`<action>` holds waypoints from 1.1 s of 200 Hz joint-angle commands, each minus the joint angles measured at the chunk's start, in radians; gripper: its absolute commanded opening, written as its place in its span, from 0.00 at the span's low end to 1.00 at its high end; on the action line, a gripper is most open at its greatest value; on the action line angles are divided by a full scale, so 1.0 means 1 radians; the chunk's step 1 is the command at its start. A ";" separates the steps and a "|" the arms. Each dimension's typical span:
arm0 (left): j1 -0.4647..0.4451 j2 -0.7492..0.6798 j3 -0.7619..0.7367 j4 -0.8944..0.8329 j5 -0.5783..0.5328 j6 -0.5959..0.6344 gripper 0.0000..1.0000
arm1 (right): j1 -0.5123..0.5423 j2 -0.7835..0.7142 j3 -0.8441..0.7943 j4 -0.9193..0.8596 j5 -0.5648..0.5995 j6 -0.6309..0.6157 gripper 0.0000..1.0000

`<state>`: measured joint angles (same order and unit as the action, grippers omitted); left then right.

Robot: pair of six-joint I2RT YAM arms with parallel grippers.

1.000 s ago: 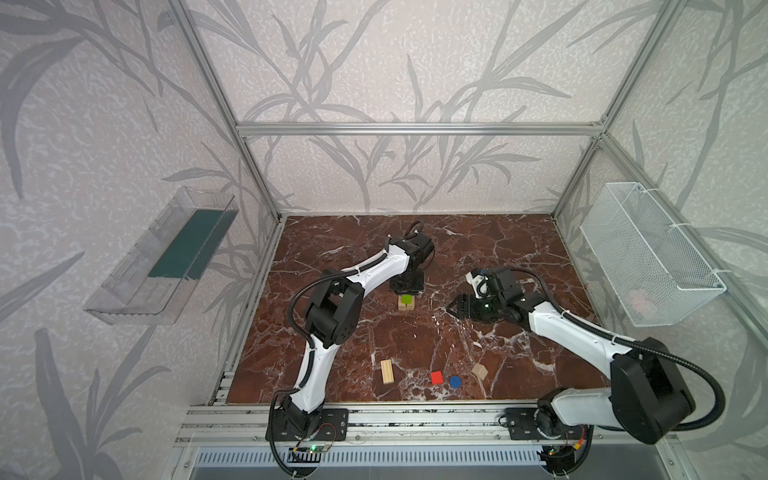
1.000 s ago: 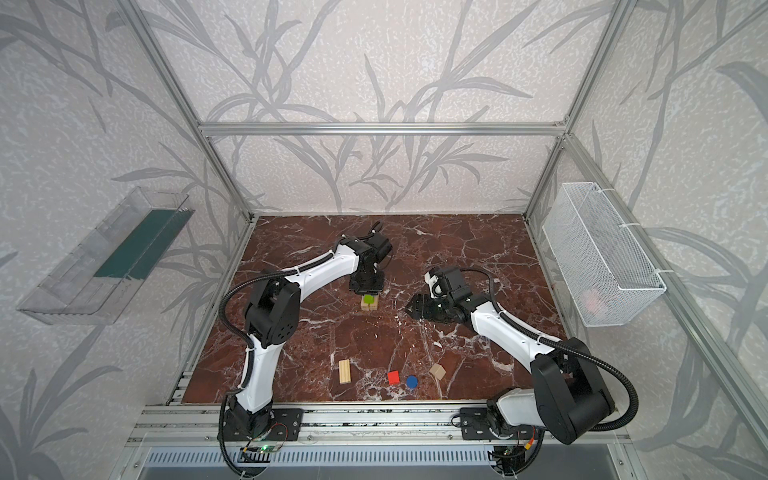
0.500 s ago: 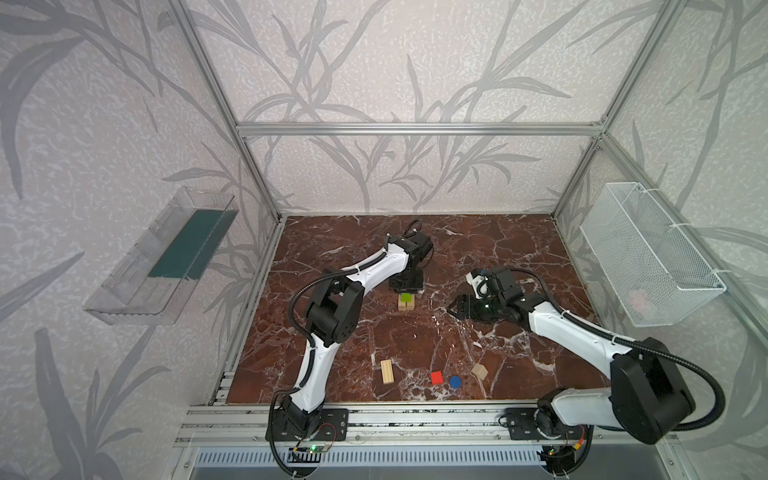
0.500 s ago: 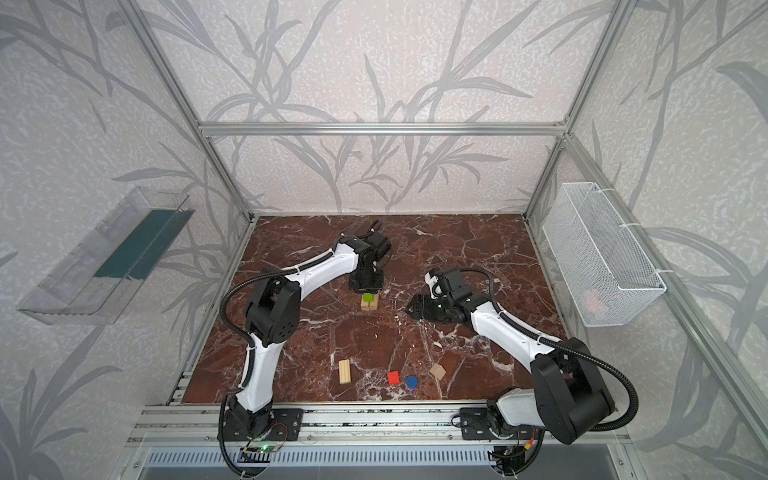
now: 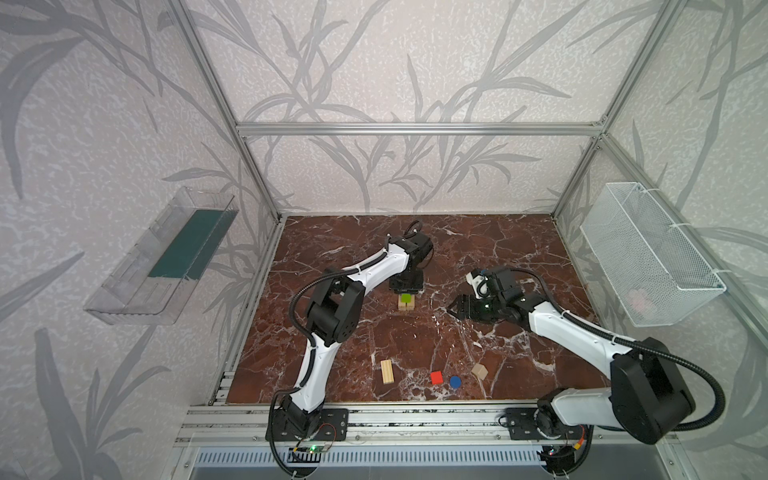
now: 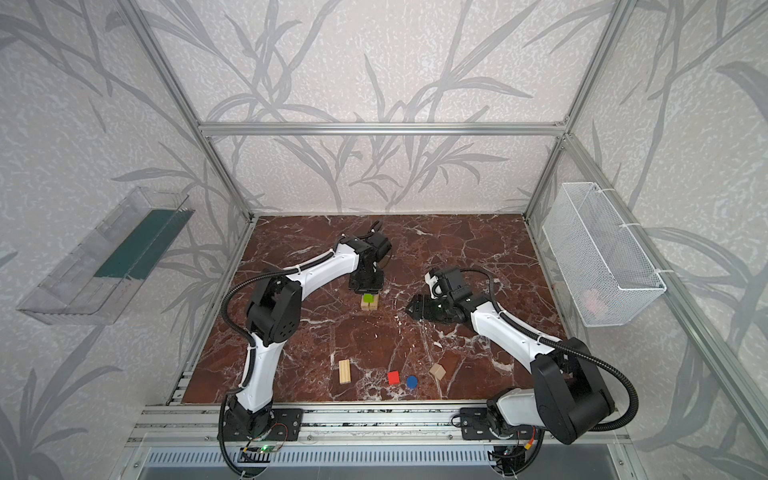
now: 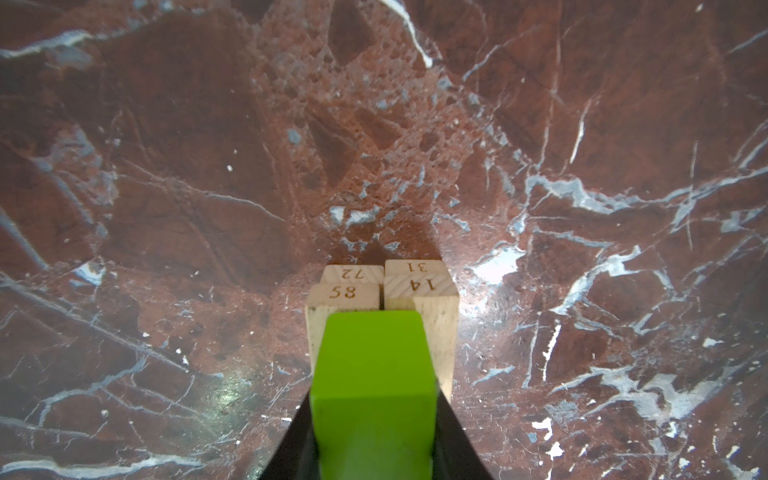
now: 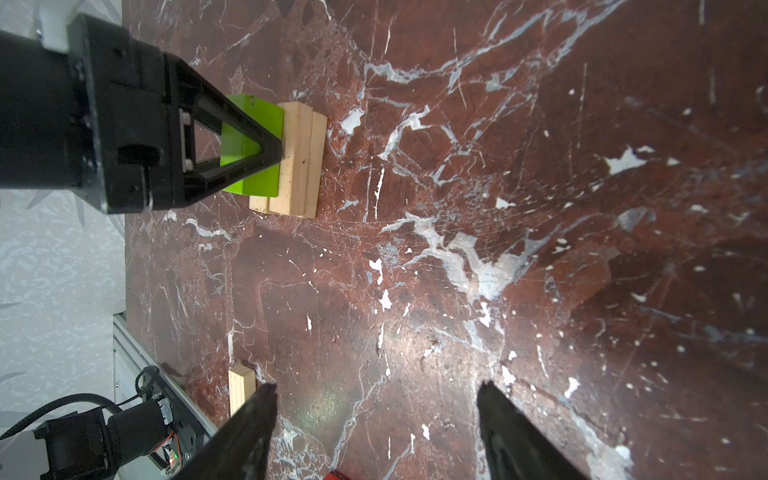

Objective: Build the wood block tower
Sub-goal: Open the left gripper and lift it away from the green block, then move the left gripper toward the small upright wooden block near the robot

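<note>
The wood block tower is a low stack of light-wood planks [image 5: 406, 307] [image 7: 440, 320] with a lime-green brick [image 5: 406, 298] [image 6: 368, 297] [image 7: 374, 365] on top, mid-floor in both top views. My left gripper [image 5: 406, 292] [image 7: 374, 401] comes down from behind and is shut on the lime-green brick, one jaw against each side. My right gripper [image 5: 453, 309] [image 8: 376, 390] stands open and empty, right of the stack and apart from it. Near the front lie a loose plank [image 5: 387, 372] [image 8: 241, 390], a red cube [image 5: 436, 377], a blue disc [image 5: 455, 381] and a peaked wood piece [image 5: 479, 371].
A white wire basket [image 5: 648, 253] hangs on the right wall and a clear plastic bin [image 5: 162, 257] on the left wall. An aluminium rail [image 5: 415, 419] with both arm bases runs along the front edge of the marble floor [image 5: 498, 249].
</note>
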<state>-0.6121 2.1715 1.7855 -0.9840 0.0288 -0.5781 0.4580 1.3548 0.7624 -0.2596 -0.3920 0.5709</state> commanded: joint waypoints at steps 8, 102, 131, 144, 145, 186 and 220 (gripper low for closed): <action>0.005 0.006 0.024 -0.038 -0.006 -0.007 0.37 | -0.002 -0.026 0.035 -0.021 0.010 -0.016 0.76; 0.005 -0.139 0.007 -0.062 -0.018 -0.035 0.48 | -0.002 -0.043 0.066 -0.044 0.013 -0.081 0.78; 0.003 -0.260 -0.067 -0.052 -0.029 -0.073 0.50 | 0.005 -0.046 0.050 -0.006 -0.012 -0.112 0.81; -0.002 -0.325 -0.129 -0.036 -0.021 -0.100 0.51 | 0.015 -0.045 0.034 0.027 -0.037 -0.126 0.82; -0.003 -0.329 -0.134 -0.035 -0.021 -0.102 0.51 | 0.016 -0.045 0.033 0.029 -0.038 -0.127 0.82; -0.039 -0.555 -0.403 0.027 0.015 -0.195 0.57 | 0.094 -0.060 -0.039 0.124 -0.043 -0.189 0.87; -0.119 -0.715 -0.582 0.013 -0.036 -0.325 0.63 | 0.170 -0.056 -0.125 0.235 -0.046 -0.220 0.90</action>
<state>-0.6811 1.5452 1.2884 -0.9489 0.0311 -0.7807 0.5854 1.3132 0.6861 -0.1223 -0.4210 0.3985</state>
